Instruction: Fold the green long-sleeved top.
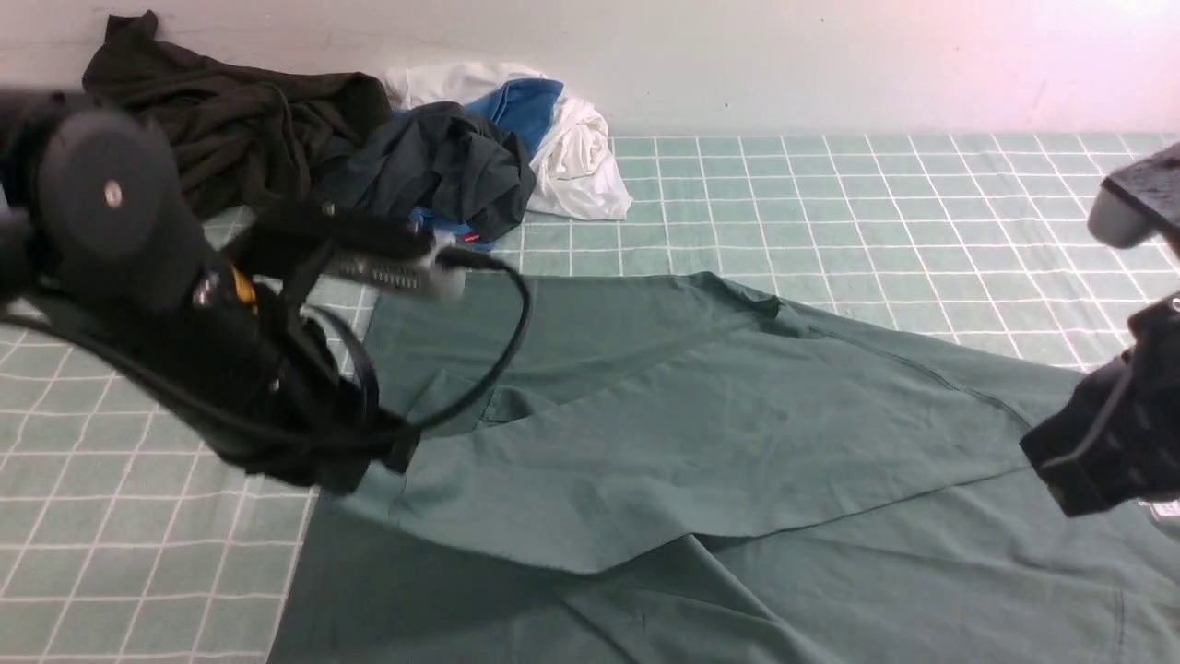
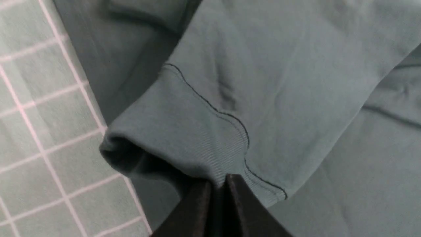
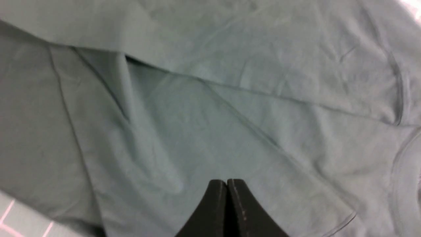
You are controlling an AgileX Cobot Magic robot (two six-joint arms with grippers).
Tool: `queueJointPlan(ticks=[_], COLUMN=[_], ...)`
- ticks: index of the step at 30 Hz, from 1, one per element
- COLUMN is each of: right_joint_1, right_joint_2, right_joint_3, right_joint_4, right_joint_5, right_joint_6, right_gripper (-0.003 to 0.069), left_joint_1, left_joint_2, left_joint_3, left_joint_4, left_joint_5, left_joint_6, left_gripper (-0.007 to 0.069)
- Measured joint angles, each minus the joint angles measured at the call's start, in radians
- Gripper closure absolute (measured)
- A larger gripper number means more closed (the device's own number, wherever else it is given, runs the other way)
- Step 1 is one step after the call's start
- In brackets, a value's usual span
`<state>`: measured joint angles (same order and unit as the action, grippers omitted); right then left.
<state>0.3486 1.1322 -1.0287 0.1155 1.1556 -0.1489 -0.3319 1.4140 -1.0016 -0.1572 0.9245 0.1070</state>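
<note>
Pinching green top (image 2: 263, 98), seemingly: left fingers (image 2: 194, 214)

A plain off-white wall (image 1: 830, 55) runs behind the tabletop (image 1: 830, 203), whose surface is pale green with a white grid of squares. Pinkish light washes the wall's upper right corner.

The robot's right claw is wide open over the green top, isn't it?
Not quite. The right gripper is shut, not wide open: the right wrist view shows its two black fingertips pressed together. The rest is right: it is over the green long-sleeved top.
</note>
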Motion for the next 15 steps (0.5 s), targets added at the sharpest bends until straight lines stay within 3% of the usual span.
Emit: queueJointPlan(ticks=[2, 7, 10, 13, 15], right_joint_1=[0.0, 0.008, 0.07, 0.134, 0.212], right_joint_2=[0.0, 0.0, -0.005, -0.007, -0.007], right_joint_3=[0.005, 0.006, 0.012, 0.034, 0.066], right_joint_4=[0.013, 0.045, 0.047, 0.047, 0.048], right_joint_5=[0.016, 0.082, 0.084, 0.084, 0.084], right_joint_6=[-0.001, -0.014, -0.022, -0.023, -0.023], right_gripper=[0.0673, 0.0673, 0.0673, 0.0673, 0.0673], left_joint_1=[0.0, 0.0, -0.004, -0.031, -0.104], left_joint_2=[0.001, 0.003, -0.01, -0.034, -0.061], left_joint_3=[0.065, 0.14, 0.14, 0.141, 0.159], left_joint_4=[-0.013, -0.026, -0.031, -0.027, -0.014], left_joint_5=[-0.043, -0.08, -0.026, 0.027, 0.096], left_joint_6=[0.029, 0.114, 0.178, 0.204, 0.238], left_gripper=[0.054, 0.035, 0.0213, 0.0175, 0.0174])
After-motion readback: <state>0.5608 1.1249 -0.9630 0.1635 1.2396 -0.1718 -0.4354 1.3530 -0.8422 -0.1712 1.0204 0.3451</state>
